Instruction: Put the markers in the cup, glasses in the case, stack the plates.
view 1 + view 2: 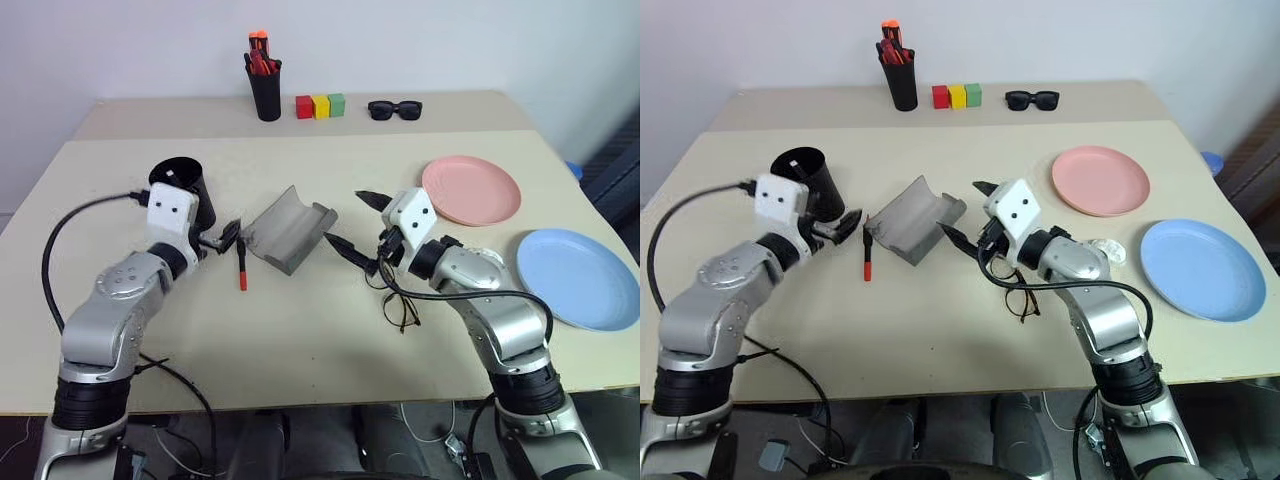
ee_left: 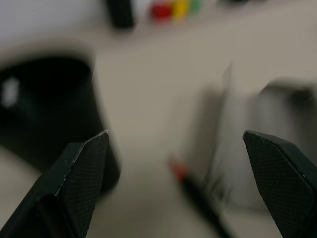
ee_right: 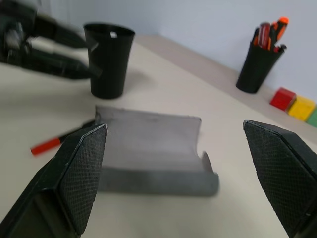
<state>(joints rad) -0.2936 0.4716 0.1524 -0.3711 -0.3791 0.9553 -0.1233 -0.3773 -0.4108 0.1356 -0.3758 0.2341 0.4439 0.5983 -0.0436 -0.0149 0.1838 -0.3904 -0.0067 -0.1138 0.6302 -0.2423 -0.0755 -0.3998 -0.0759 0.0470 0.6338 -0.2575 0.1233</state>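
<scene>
The black cup (image 1: 192,188) stands upright at the left, with a small white bit showing inside its rim (image 3: 113,34). My left gripper (image 1: 222,238) is open and empty just beside the cup. It hangs over the top end of the red marker (image 1: 241,268), which lies on the table. The grey case (image 1: 288,228) lies open in the middle. My right gripper (image 1: 358,225) is open and empty to the right of the case. The wire-framed glasses (image 1: 400,305) lie under my right forearm. At the right, the pink plate (image 1: 471,189) and the blue plate (image 1: 580,277) lie apart.
Along the back of the table (image 1: 300,330) stand a black pen holder (image 1: 265,90) with orange-red pens, three coloured blocks (image 1: 320,106) and black sunglasses (image 1: 394,109). Black cables loop over the table's near edge beside both arms.
</scene>
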